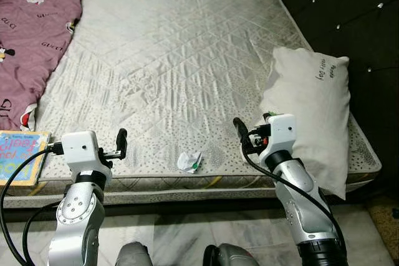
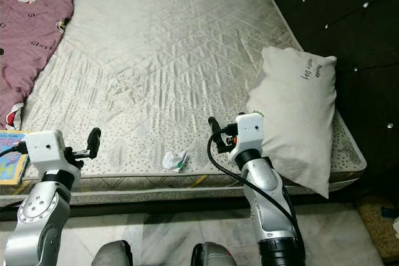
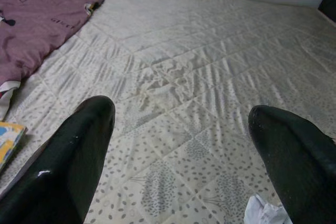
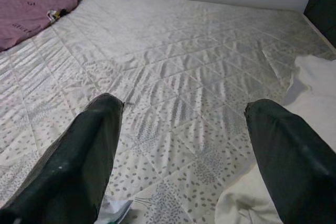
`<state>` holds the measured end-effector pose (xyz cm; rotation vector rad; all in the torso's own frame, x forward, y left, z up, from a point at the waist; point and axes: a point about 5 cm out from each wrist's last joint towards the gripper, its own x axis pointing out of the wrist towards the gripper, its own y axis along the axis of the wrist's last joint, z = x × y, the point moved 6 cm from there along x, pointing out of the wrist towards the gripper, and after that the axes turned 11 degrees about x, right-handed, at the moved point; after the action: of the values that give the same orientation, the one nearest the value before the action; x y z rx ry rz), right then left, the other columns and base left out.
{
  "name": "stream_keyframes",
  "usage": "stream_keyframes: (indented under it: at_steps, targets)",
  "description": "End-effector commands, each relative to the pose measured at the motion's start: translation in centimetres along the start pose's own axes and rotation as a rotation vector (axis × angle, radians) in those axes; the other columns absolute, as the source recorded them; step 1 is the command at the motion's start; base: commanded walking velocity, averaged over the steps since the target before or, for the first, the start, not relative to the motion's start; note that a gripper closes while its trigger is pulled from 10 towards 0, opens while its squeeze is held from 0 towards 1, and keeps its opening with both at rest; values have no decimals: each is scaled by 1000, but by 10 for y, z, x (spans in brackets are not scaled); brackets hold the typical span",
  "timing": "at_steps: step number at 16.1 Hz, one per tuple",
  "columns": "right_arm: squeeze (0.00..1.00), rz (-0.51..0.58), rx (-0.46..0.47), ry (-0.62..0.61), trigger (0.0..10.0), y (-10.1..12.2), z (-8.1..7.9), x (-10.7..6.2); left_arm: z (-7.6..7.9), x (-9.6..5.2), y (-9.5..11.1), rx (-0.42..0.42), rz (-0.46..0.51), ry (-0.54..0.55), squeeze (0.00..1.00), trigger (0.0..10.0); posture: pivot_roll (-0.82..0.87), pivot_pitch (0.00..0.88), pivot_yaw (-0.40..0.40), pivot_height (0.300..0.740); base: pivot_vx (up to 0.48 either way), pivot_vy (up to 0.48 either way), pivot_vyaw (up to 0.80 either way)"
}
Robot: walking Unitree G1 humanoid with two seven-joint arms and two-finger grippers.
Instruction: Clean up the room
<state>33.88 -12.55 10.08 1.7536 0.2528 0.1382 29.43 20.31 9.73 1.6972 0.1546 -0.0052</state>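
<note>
The bare quilted mattress (image 1: pixel 181 60) serves as the reference. At its near edge, roughly midway along, lies a crumpled white paper scrap (image 1: pixel 189 161) with a small green mark, resting on the mattress surface and untouched by either arm. The left gripper (image 1: pixel 121 143) is held above that near edge, to the left of the scrap and apart from it; in the left wrist view its two black fingers (image 3: pixel 73 161) stand wide apart with nothing between them, and a corner of the scrap appears beside one fingertip. The right gripper (image 1: pixel 239 130) is held over the near edge to the right of the scrap, likewise apart from it, its fingers (image 4: pixel 84 150) spread and empty. Just beside the right gripper, a white pillow (image 1: pixel 315 110) lies along the mattress's right side, its near end overhanging the edge. On the mattress's near left corner sits a colourful children's book (image 1: pixel 22 154). Along the mattress's left side, running to the far end, lies a rumpled purple printed blanket (image 1: pixel 31 29). A dark tufted headboard (image 1: pixel 349 17) borders the mattress's right side.
</note>
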Motion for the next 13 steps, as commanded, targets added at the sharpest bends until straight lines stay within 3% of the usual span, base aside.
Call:
stream_keyframes:
  at_steps: [1,10,13]
  targets:
    - [0,-11,-5,-3,10000,-2,2,0,1,1,-5,4,-19,4,0,10000,40,111,-97,686,0,0,0]
    - [0,-8,-13,11,10000,-1,1,2,2,7,-1,6,-5,13,0,10000,39,101,-101,590,0,0,0]
    - [0,-5,-13,17,10000,0,1,4,0,9,-1,10,-6,27,0,10000,39,109,-103,586,0,0,0]
